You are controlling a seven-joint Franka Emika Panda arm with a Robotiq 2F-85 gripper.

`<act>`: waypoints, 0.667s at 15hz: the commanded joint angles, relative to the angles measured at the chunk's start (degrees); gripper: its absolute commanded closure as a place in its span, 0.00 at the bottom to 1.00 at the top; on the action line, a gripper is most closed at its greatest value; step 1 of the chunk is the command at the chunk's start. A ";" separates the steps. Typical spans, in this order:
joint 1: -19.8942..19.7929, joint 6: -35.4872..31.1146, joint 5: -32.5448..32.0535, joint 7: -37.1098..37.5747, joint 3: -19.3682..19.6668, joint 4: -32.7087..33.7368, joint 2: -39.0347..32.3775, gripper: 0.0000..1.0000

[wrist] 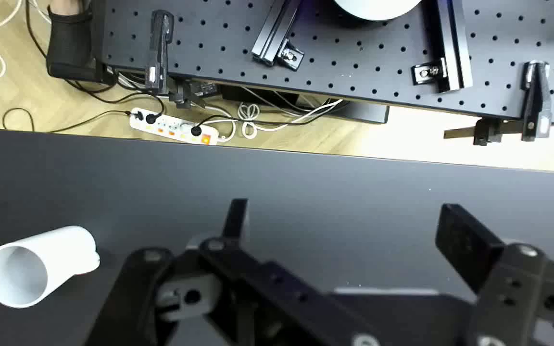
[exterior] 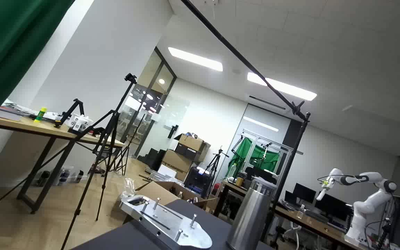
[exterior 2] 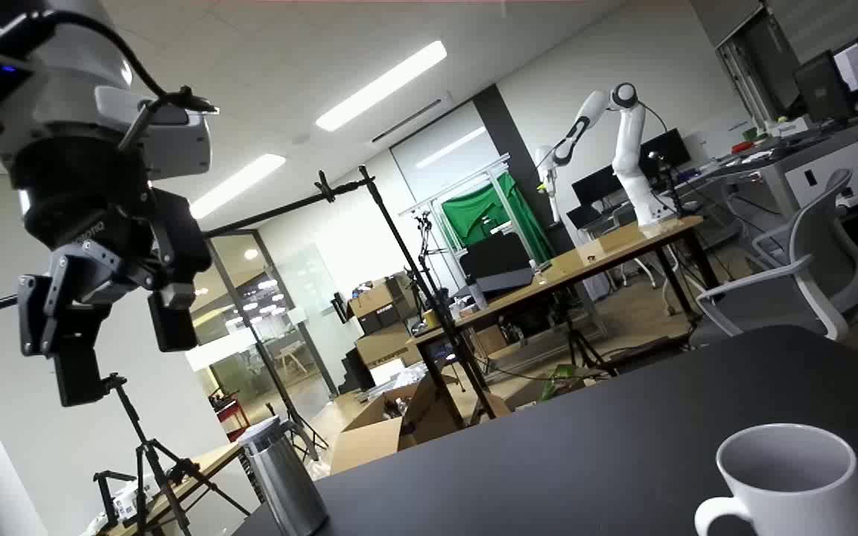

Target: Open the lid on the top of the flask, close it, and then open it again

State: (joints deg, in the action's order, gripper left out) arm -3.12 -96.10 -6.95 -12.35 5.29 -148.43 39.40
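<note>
The flask (exterior: pixel 250 218), a tall silver-grey metal cylinder, stands upright on the dark table in both exterior views (exterior 2: pixel 289 480). Its lid (exterior: pixel 264 184) sits on its upper end and looks shut; it also shows in an exterior view (exterior 2: pixel 261 433). A curved grey handle (exterior 2: pixel 302 435) is at the flask's side. The flask is out of the wrist view. My gripper (exterior 2: pixel 127 353) is open and empty, raised high above the table and apart from the flask. In the wrist view, its fingers (wrist: pixel 344 218) are wide apart with only the table between them.
A white mug (exterior 2: pixel 794 484) stands on the table and shows at the wrist view's left (wrist: pixel 41 266). A flat pale metal device (exterior: pixel 172 222) with several upright pegs lies beside the flask. The table's edge (wrist: pixel 306 153) faces a black perforated base (wrist: pixel 354 62) across a gap with cables.
</note>
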 commanded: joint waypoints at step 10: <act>0.82 -0.83 -0.16 0.01 0.32 0.56 -0.61 0.00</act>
State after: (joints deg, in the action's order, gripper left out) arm -3.10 -96.13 -6.95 -12.36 5.29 -148.43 39.38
